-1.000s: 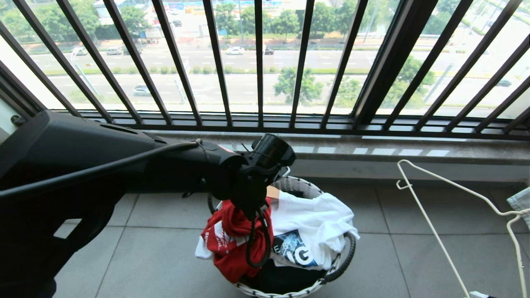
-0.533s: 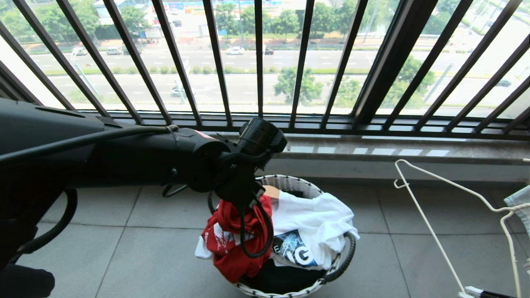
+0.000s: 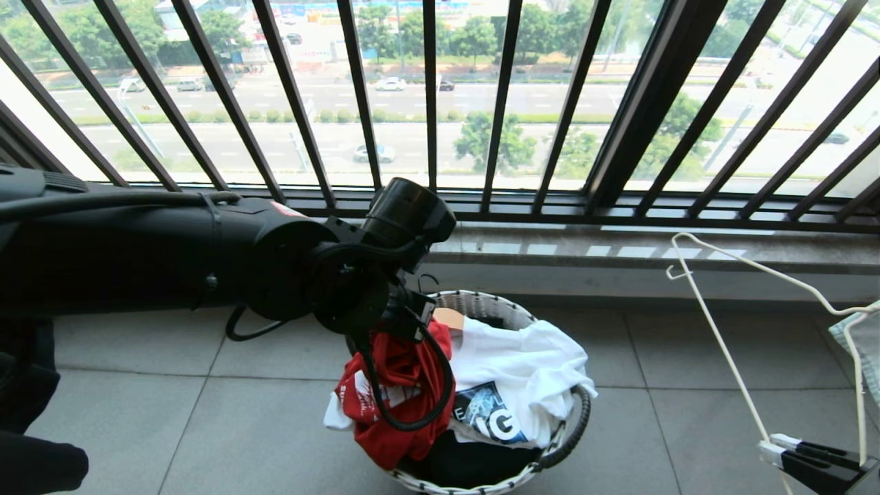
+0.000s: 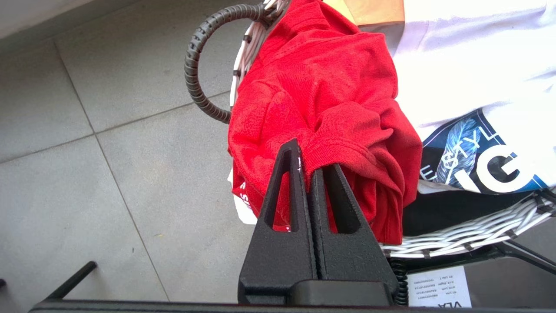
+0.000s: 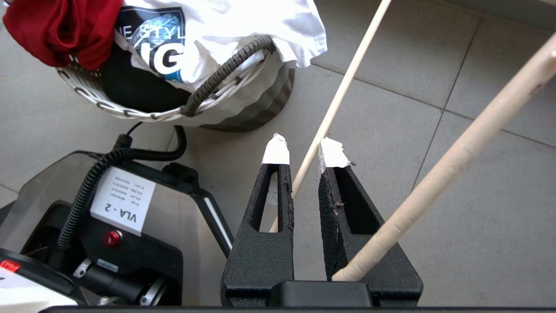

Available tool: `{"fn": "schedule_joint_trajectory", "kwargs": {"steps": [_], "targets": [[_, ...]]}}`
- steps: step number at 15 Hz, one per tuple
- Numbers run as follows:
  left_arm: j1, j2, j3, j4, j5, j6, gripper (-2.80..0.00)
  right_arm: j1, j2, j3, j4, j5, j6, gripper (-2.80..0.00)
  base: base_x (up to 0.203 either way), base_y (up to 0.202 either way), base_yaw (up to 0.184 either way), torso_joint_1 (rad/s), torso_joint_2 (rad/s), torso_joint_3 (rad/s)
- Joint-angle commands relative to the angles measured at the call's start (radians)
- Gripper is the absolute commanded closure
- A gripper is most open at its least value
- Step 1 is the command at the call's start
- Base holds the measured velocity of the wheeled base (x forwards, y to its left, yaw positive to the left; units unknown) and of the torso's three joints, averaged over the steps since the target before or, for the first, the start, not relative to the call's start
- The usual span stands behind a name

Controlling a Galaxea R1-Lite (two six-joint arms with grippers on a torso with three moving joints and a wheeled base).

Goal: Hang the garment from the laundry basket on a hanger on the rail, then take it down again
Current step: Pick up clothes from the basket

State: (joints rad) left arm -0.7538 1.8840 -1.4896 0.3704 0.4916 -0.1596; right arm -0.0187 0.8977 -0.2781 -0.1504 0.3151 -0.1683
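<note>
Now, notes:
Left pincer (image 4: 310, 163): clenched on a bunched fold of the garment (image 4: 321, 100).
Garment: draped over laundry basket (image 3: 481, 302) rim; soft, light, likely slumps; better gripped near collar.
Right pincer (image 5: 304, 154): clamped on hanger (image 5: 339, 93).

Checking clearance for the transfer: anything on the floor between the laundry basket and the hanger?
Bare grey floor tiles only, between the laundry basket and the hanger in the head view.

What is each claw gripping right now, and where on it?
Left claw pinches a hemmed fold of the red shirt. Right claw holds the hanger by its wire.
</note>
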Motion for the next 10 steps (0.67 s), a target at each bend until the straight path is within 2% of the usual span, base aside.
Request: {"fn": "schedule_joint_trajectory", "kwargs": {"steps": [1, 4, 7, 10], "targets": [[0.001, -0.009, -0.011, 0.002, 0.001, -0.005, 0.00, 0.001, 0.006, -0.002, -0.001, 0.002, -0.002, 0.00, 0.000, 0.000, 0.000, 0.000, 0.00, 0.000], [0.001, -0.017, -0.024, 0.002, 0.001, -0.008, 0.00, 0.000, 0.026, -0.016, -0.003, 0.002, 0.006, 0.00, 0.000, 0.000, 0.000, 0.001, 0.00, 0.012], [-0.001, 0.004, -0.027, 0.002, 0.001, -0.008, 0.00, -0.001, 0.023, -0.013, -0.001, 0.002, 0.007, 0.00, 0.000, 0.000, 0.000, 0.001, 0.00, 0.147], [0.018, 0.032, -0.041, -0.083, 0.001, -0.004, 0.00, -0.001, 0.021, -0.010, -0.001, 0.002, 0.013, 0.00, 0.000, 0.000, 0.000, 0.003, 0.00, 0.189]]}}
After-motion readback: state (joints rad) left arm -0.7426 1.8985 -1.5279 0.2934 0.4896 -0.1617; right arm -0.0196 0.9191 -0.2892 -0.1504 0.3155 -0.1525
